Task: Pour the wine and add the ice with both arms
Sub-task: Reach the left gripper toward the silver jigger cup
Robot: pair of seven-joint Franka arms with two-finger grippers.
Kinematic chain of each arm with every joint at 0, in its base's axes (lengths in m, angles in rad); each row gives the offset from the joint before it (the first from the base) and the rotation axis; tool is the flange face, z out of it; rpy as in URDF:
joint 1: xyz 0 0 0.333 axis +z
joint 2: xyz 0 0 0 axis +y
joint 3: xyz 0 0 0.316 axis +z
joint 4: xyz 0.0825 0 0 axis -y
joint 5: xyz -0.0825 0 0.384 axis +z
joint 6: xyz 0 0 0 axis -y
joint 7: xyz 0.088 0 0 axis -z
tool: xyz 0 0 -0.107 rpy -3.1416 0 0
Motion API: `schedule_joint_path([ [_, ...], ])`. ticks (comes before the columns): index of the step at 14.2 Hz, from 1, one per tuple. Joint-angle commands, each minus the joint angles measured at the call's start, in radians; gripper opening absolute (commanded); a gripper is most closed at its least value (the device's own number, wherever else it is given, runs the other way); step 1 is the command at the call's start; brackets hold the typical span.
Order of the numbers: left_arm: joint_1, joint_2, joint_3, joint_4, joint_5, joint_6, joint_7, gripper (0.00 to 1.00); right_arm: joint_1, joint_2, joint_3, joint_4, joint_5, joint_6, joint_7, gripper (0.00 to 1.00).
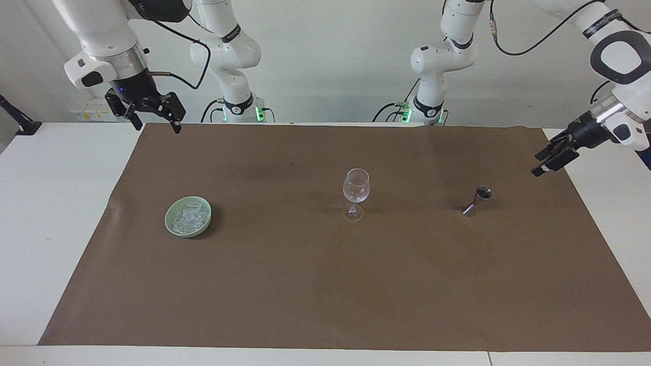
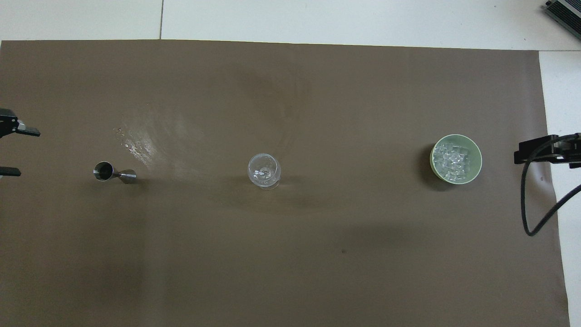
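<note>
A clear stemmed wine glass [image 1: 355,193] [image 2: 263,171] stands upright at the mat's middle and looks empty. A steel jigger [image 1: 477,200] [image 2: 113,172] stands toward the left arm's end. Toward the right arm's end, a green bowl [image 1: 168,219] [image 2: 476,168] holds a heap of ice [image 1: 189,217] [image 2: 450,159]. No wine shows. My left gripper [image 1: 543,168] [image 2: 18,152] hangs open over the mat's edge, level with the jigger and apart from it. My right gripper [image 1: 155,124] [image 2: 535,152] waits open and empty above the mat's edge near the bowl.
A brown mat [image 1: 325,284] covers most of the white table [image 1: 46,203]. A shiny wet smear [image 2: 140,141] lies on the mat just farther from the robots than the jigger. A black cable [image 2: 529,204] loops from the right arm.
</note>
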Motion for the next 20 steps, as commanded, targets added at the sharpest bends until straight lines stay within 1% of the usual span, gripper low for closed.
schedule_joint_path([
  [1,0.028,0.046,-0.007,-0.002,-0.118,0.016,-0.139,1.0,-0.004,-0.02,0.003,-0.019,0.002,-0.006,-0.024,1.0],
  [4,0.061,0.083,-0.007,-0.008,-0.198,0.04,-0.254,1.0,-0.004,-0.02,0.003,-0.019,0.002,-0.006,-0.024,1.0],
  [8,0.139,0.149,-0.007,-0.033,-0.366,0.043,-0.377,1.0,-0.004,-0.02,0.003,-0.019,0.003,-0.006,-0.024,1.0],
  [10,0.145,0.152,-0.007,-0.092,-0.412,0.075,-0.379,1.0,-0.004,-0.02,0.003,-0.019,0.002,-0.006,-0.024,1.0],
  [12,0.166,0.154,-0.007,-0.172,-0.492,0.125,-0.376,1.0,-0.004,-0.02,0.003,-0.019,0.003,-0.006,-0.024,1.0],
  [16,0.171,0.145,-0.007,-0.269,-0.544,0.149,-0.363,1.0,-0.004,-0.02,0.003,-0.019,0.003,-0.006,-0.024,1.0],
  [17,0.173,0.145,-0.007,-0.283,-0.56,0.151,-0.353,1.0,-0.004,-0.02,0.003,-0.019,0.002,-0.006,-0.024,1.0],
  [20,0.174,0.125,-0.007,-0.39,-0.615,0.194,-0.253,1.0,-0.004,-0.02,0.003,-0.019,0.003,-0.006,-0.024,1.0],
])
